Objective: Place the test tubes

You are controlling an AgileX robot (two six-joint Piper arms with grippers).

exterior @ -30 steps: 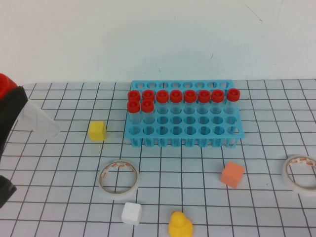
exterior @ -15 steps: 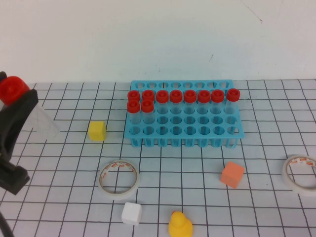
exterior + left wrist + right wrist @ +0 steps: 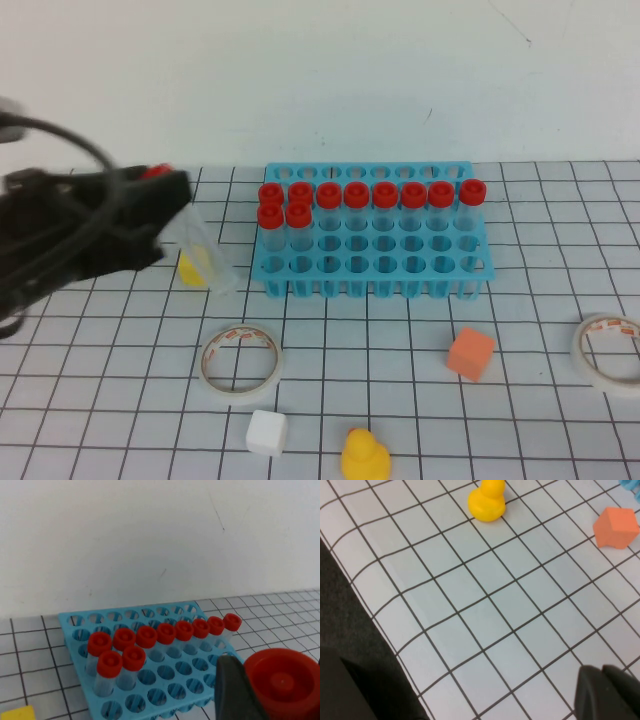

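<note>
The blue test tube rack (image 3: pixel 372 266) stands at the middle back of the gridded table and holds several red-capped tubes (image 3: pixel 357 205) in its rear rows. My left gripper (image 3: pixel 163 214) hovers just left of the rack, shut on a clear test tube (image 3: pixel 200 255) with a red cap (image 3: pixel 155 172); the tube hangs tilted. In the left wrist view the held tube's red cap (image 3: pixel 282 682) sits against a dark finger (image 3: pixel 232 692), with the rack (image 3: pixel 150 677) beyond. My right gripper (image 3: pixel 607 692) is open and empty, low over bare table near its front edge.
A yellow cube (image 3: pixel 193 270) lies partly behind the held tube. Two tape rolls (image 3: pixel 240 359) (image 3: pixel 608 351), a white cube (image 3: pixel 267 432), a yellow duck (image 3: pixel 365 455) and an orange cube (image 3: pixel 470 354) lie in front of the rack. The rack's front rows have open holes.
My left arm has swung right from the table's left edge toward the rack, carrying the tube, which now hangs in front of the yellow cube. Nothing else moved.
</note>
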